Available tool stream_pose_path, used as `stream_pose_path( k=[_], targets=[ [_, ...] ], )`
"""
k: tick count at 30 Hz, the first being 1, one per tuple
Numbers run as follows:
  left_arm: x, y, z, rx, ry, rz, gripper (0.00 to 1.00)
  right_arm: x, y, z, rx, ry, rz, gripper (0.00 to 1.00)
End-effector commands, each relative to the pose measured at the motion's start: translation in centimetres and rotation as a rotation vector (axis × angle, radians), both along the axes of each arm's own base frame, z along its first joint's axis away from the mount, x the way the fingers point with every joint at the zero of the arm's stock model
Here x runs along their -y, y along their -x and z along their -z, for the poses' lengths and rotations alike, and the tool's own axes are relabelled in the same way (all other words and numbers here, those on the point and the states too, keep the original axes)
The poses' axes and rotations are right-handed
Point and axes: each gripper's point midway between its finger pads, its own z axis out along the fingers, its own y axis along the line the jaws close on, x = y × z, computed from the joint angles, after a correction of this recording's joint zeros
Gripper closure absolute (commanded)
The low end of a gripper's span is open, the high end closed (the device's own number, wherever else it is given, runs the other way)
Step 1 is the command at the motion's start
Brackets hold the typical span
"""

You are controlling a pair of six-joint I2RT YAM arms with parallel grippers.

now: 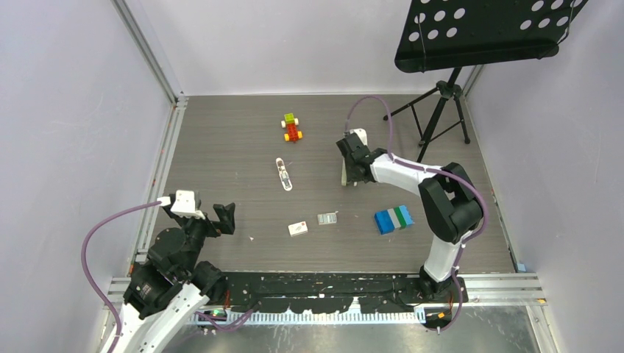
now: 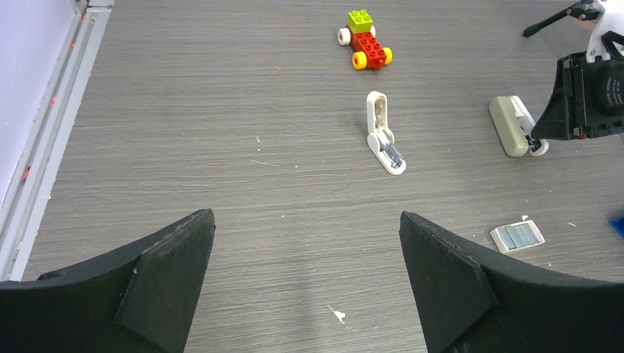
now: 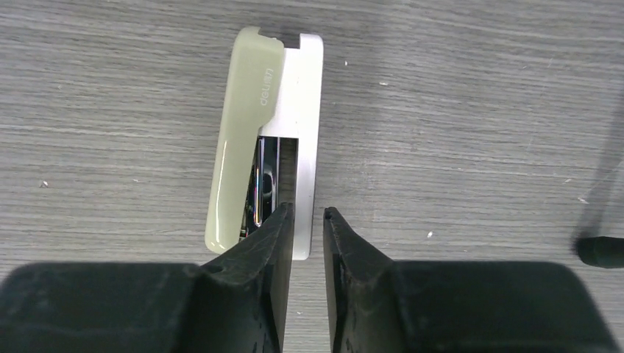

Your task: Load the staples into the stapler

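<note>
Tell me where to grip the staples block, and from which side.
Probably best pinch the staples across the short width, on the two long edges, coming straight down: the block lies flat on the table, too low for a sideways approach, with clear space around it.

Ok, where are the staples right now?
In the top view the staples lie front and centre, between the white carton on their left and the blue-green box on their right.

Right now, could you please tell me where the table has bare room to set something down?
Widest: between the left rail and the white piece. Also free: the far strip behind the toy car. Crowded: the near middle with carton, staples and blue box, and around the stapler.
</note>
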Motion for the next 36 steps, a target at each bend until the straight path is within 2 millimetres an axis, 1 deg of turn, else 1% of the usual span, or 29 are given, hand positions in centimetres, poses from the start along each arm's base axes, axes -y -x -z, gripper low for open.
stream_pose_path(
  k=[1, 5, 7, 8, 9, 12, 14, 18, 19, 24, 26, 30, 34, 36],
  targets=[
    [0.2, -0.2, -0.6, 0.026, 0.006, 0.007, 0.00, -0.6, -0.6, -1.0, 0.041, -0.141, 0.032, 0.76],
    [0.3, -0.3, -0.5, 0.021, 0.005, 0.011, 0.00, -0.3, -0.3, -0.2, 0.025, -0.215, 0.046, 0.84],
    [0.4, -0.3, -0.5, 0.018, 0.005, 0.014, 0.00, -0.5, -0.2, -0.1, 0.025, -0.258, 0.040, 0.91],
    [0.5, -0.3, -0.5, 0.015, 0.004, 0.016, 0.00, -0.7, 0.0, -0.1, 0.025, -0.288, 0.037, 0.96],
    [0.5, -0.3, -0.5, 0.014, 0.004, 0.017, 0.00, -1.3, -0.1, -0.5, 0.038, -0.342, 0.021, 0.99],
    [0.6, -0.4, -0.4, 0.009, 0.003, 0.020, 0.00, -2.7, -0.2, -1.4, 0.062, -0.508, -0.009, 0.99],
    [0.6, -0.4, -0.4, 0.007, 0.003, 0.020, 0.00, -3.3, -0.3, -1.7, 0.068, -0.614, -0.011, 1.00],
    [0.7, -0.4, -0.3, 0.003, 0.003, 0.021, 0.00, -3.3, -0.7, -1.2, 0.048, -0.755, 0.033, 1.00],
    [0.7, -0.5, -0.3, 0.001, 0.002, 0.020, 0.00, -3.0, -0.7, -0.7, 0.037, -0.777, 0.053, 1.00],
    [0.8, -0.5, -0.2, -0.002, 0.003, 0.023, 0.00, -1.4, -0.7, 1.9, 0.007, -0.867, 0.140, 0.99],
    [0.8, -0.6, -0.2, -0.005, 0.001, 0.024, 0.00, -0.7, -0.5, 2.8, -0.003, -0.863, 0.168, 0.95],
    [1.0, -0.6, -0.1, -0.011, -0.002, 0.030, 0.00, 0.7, 0.4, 4.5, -0.021, -0.795, 0.216, 0.86],
    [1.1, -0.7, 0.0, -0.016, -0.005, 0.032, 0.00, 2.3, 1.2, 5.7, -0.031, -0.703, 0.254, 0.77],
    [1.1, -0.7, 0.0, -0.016, -0.006, 0.032, 0.00, 3.0, 1.6, 6.3, -0.036, -0.664, 0.266, 0.75]
  ],
)
